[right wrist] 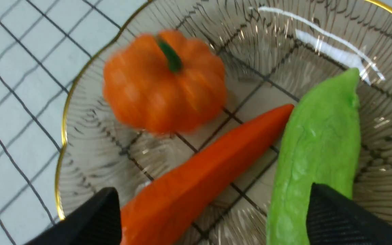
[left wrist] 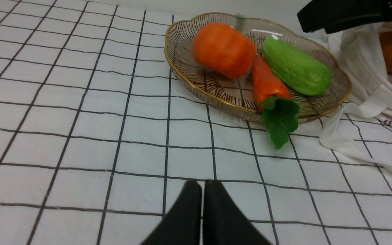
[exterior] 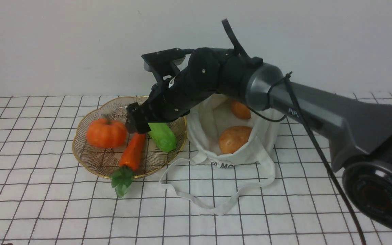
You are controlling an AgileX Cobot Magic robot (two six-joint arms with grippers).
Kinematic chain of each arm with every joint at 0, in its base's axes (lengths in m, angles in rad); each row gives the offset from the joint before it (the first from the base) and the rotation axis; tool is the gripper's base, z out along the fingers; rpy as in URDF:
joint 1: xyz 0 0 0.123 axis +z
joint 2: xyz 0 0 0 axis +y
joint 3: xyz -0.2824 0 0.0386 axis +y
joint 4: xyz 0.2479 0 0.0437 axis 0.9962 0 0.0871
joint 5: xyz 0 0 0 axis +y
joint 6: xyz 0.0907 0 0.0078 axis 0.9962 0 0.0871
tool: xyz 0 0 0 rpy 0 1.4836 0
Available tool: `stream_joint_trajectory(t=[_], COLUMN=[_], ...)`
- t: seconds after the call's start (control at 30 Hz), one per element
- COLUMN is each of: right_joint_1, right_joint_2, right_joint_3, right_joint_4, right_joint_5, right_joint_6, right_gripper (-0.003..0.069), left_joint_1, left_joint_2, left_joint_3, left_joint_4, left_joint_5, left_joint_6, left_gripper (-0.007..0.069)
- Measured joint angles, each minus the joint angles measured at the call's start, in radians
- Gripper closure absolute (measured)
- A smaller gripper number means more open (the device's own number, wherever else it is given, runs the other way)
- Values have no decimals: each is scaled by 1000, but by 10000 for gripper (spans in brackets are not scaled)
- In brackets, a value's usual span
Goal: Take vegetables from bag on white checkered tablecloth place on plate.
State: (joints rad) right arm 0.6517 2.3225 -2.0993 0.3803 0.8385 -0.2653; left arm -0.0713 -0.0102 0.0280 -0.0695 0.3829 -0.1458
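Item: right gripper (exterior: 138, 125), jaws apart over plate (exterior: 97, 164); left gripper (left wrist: 202, 186), jaws together. My worry: carrot (exterior: 133, 151) overhangs the edge, a nudge could tip it out

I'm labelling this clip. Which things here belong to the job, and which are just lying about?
Job: pumpkin, carrot and green vegetable on the plate; two potatoes in the bag; checkered tablecloth; right gripper, jaws open over the plate.
Lying about: nothing loose; only the wall behind.

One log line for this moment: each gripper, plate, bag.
right gripper: open over plate | left gripper: shut over tablecloth | plate: pumpkin, carrot, green vegetable | bag: two potatoes inside
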Motion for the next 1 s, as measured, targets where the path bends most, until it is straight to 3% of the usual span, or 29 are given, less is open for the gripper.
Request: stream_joint_trajectory(t=[0.13, 0.23, 0.37, 0.63, 0.7, 0.83, 1.0], right_joint_1=[0, 0, 0, 0, 0, 0, 0], right_joint_2=[-77, -182, -318, -581, -648, -841, -1058], right_joint_3=[0, 0, 0, 0, 0, 30, 162], right_joint_4=[-121, -229, -317, -434, -434, -432, -432], right_joint_5=[121, 236, 381, 430, 433, 434, 435], right_joint_6=[0, 2, 52, 184, 201, 221, 227], right_gripper=[-23, 25, 154, 566, 631, 671, 671], left_joint_1=[0, 0, 0, 0, 0, 0, 0], left_joint_2=[0, 0, 0, 0, 0, 0, 0], left_joint_3=[0, 0, 0, 0, 0, 0, 0], left_joint_4=[0, 0, 0, 0, 0, 0, 0], left_joint_5=[0, 0, 0, 0, 0, 0, 0], left_joint_6=[0, 0, 0, 0, 0, 0, 0], left_gripper=[632, 632, 632, 632, 632, 632, 632])
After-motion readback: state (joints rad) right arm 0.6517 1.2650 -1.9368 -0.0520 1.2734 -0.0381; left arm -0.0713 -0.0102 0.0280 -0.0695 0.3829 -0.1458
